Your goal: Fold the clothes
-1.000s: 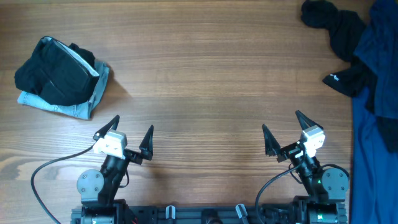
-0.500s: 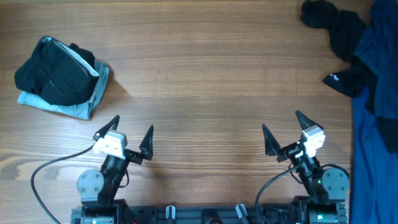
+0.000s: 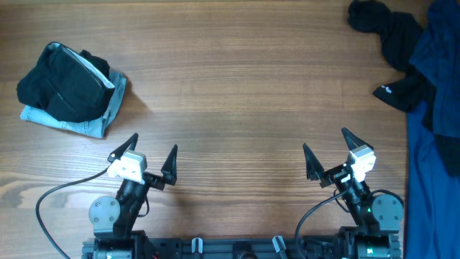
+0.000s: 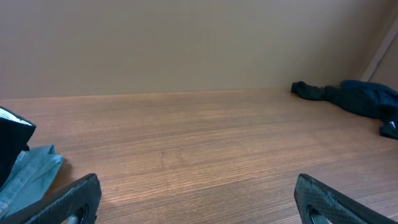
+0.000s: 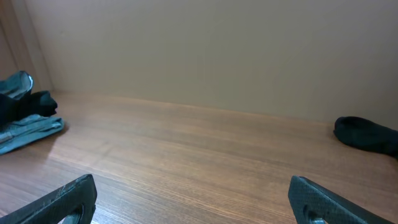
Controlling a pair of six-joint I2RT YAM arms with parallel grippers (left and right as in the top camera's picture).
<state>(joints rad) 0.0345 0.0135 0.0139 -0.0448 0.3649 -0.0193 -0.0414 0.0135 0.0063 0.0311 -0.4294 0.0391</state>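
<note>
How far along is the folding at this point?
Done, apparently: a black piece lies compactly bundled on a pale-denim piece at left. In hand: nothing; the left tool and right tool are open and empty. Left: the crumpled black garment and blue garment at right.

Black piece [image 3: 61, 90] folded on pale denim [image 3: 75, 125] left; dark heap [image 3: 394, 32], seemingly crumpled, right.

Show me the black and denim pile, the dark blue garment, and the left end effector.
black and denim pile [image 3: 61, 90], overhead view, on the black top layer.
dark blue garment [image 3: 431, 201], overhead view, on its fabric at the picture's right edge.
left end effector [image 3: 154, 142], overhead view, midway between its open fingertips.
</note>
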